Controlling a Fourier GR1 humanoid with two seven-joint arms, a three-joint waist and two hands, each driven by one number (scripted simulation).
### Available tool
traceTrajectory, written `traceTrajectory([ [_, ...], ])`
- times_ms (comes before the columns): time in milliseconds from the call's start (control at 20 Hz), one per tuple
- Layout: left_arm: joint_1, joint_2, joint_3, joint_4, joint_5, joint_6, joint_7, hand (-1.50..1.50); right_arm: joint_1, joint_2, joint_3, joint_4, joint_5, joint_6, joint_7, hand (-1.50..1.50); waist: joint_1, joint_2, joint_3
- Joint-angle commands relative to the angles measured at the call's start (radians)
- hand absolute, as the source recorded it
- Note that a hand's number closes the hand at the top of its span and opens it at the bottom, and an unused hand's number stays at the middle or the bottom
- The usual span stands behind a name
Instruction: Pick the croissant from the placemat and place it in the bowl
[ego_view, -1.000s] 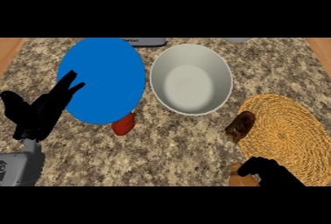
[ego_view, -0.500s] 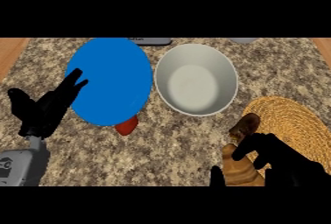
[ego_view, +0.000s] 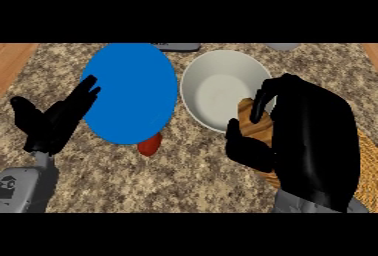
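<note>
The right hand (ego_view: 295, 135) is curled round the croissant (ego_view: 255, 120), thumb below and fingers over the top, and holds it just at the near right rim of the bowl (ego_view: 214, 90). The pastry's upper end overlaps that rim; most of it is hidden behind the palm, so how much is truly enclosed I cannot tell. The placemat (ego_view: 365, 165) shows only as a woven strip at the right edge, behind the forearm.

The step in hand looks like the carry to the bowl, nearly finished. To do it well, the hand should travel a little further up and left until the croissant sits over the bowl's hollow, not over its rim, then come low before the fingers part. Letting go at the rim risks the pastry tipping out onto the worktop, or nudging the bowl toward the plate (ego_view: 131, 92), which lies just beside it.

The left hand (ego_view: 52, 120) rests open at the left, fingers up, its tips overlapping the plate's edge in this view. A small red item (ego_view: 150, 145) lies at the plate's near edge, apart from the bowl and out of the carry's path.

The worktop (ego_view: 184, 180) is speckled stone; a wooden strip shows at the far left corner. Two grey things are cut off at the far edge, too little seen to name.
</note>
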Motion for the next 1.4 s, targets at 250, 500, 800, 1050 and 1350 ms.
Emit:
traceTrajectory([
  [250, -0.003, 0.035, 0.044, 0.006, 0.021, -0.015, 0.023, 0.00, -0.309, 0.010, -0.268, 0.420, -0.057, -0.080, 0.110, 1.50, -0.012, -0.001, 0.003],
  [500, 0.001, 0.001, 0.023, 0.044, 0.000, -0.014, -0.023, 0.00, -0.390, -0.007, -0.423, 0.693, -0.064, -0.231, -0.098, 1.50, -0.022, 0.005, 0.004],
  [800, -0.033, 0.017, 0.040, 0.074, -0.003, -0.026, -0.032, 0.00, -0.450, -0.005, -0.507, 1.051, -0.104, -0.459, -0.304, 1.50, -0.011, 0.012, 0.004],
  [1050, -0.006, -0.012, 0.013, 0.007, -0.007, -0.009, -0.009, 0.00, -0.441, 0.009, -0.659, 1.172, -0.222, -0.642, -0.354, 1.50, 0.012, 0.018, 0.006],
  [1350, -0.034, -0.042, -0.008, 0.013, -0.035, 0.020, -0.011, 0.00, -0.496, 0.010, -0.748, 1.348, -0.332, -0.867, -0.533, -1.50, 0.020, 0.019, 0.006],
])
